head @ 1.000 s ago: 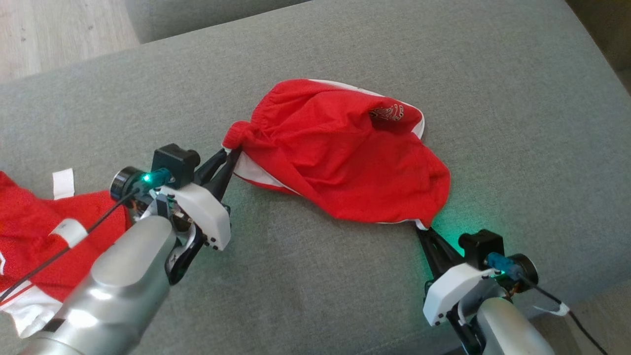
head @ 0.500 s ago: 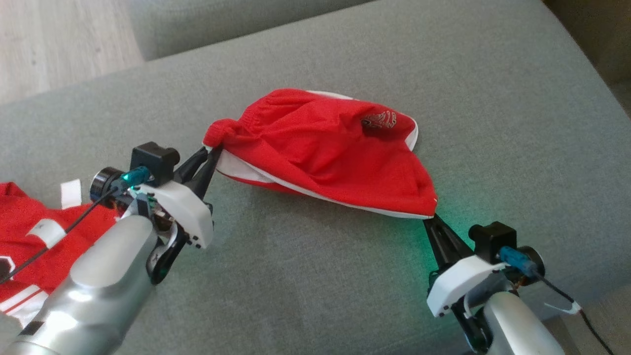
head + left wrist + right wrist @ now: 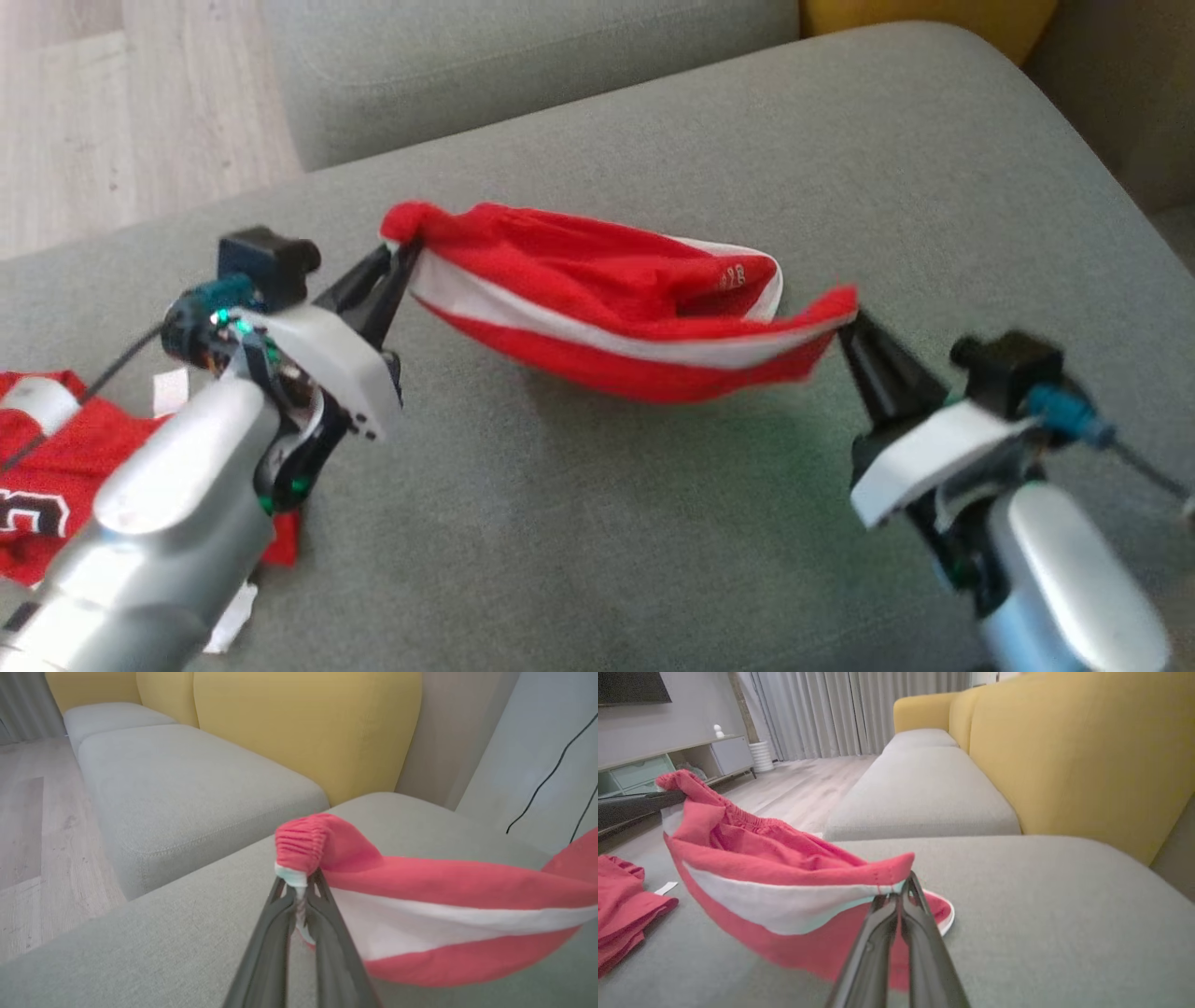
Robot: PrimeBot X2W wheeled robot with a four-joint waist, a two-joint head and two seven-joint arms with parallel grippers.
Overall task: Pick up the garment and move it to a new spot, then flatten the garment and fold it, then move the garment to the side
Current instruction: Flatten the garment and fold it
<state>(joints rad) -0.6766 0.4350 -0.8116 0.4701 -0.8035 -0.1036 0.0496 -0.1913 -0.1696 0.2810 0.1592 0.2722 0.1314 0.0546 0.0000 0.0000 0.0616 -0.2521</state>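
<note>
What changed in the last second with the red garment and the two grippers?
Both arms raised the red garment: it lay spread on the grey cushion, now it hangs stretched between the left gripper and right gripper, one hem seemingly touching the cushion. The head camera shifted too. Unchanged: both grippers shut on its corners; the second red garment lies at the left.

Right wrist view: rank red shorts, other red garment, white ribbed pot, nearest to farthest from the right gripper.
1. red shorts: pinched at one corner in the right gripper, hanging to its left.
2. other red garment: lying at the far left on the same grey cushion.
3. white ribbed pot: on the floor by the curtains, across the room.
</note>
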